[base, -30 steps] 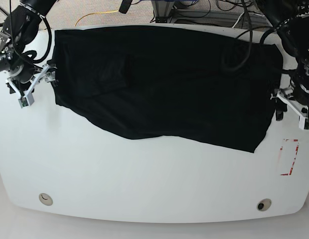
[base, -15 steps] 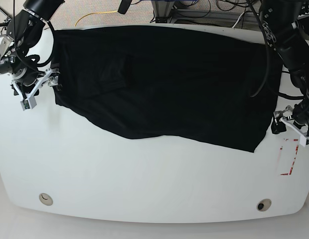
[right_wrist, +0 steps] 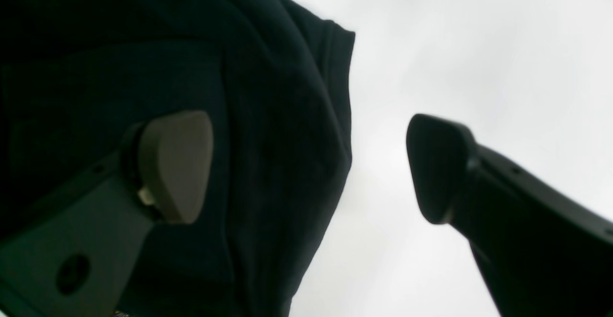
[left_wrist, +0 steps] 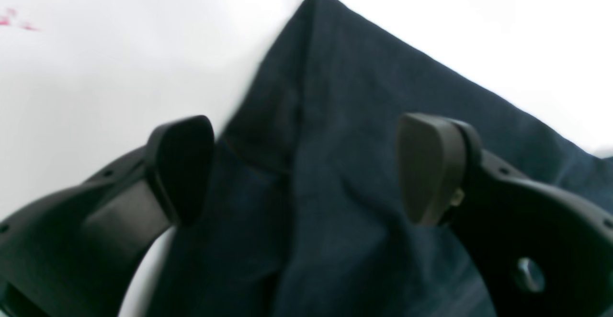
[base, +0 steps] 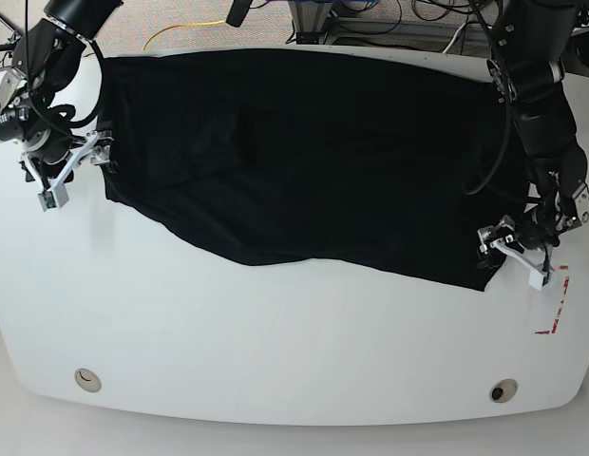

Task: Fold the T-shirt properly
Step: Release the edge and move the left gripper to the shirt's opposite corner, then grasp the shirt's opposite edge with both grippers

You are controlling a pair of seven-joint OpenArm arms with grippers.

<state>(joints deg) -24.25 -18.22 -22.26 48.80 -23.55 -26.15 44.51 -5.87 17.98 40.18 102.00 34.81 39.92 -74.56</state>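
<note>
Left gripper (base: pixel 512 252) moved down to T-shirt (base: pixel 313 152) corner, jaws wide, empty; wrist view shows right gripper (right_wrist: pixel 306 168) likewise straddling hem

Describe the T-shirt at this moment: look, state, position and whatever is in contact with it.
The T-shirt is plain black, soft cloth, spread wide across the far half of the white table, wrinkled, with a slanting near edge. The left gripper straddles its near corner, jaws open; the right gripper, also open, sits at the opposite side edge. Neither grips it.

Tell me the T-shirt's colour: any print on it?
Plain black T-shirt, no print visible; the base view shows it best.
</note>
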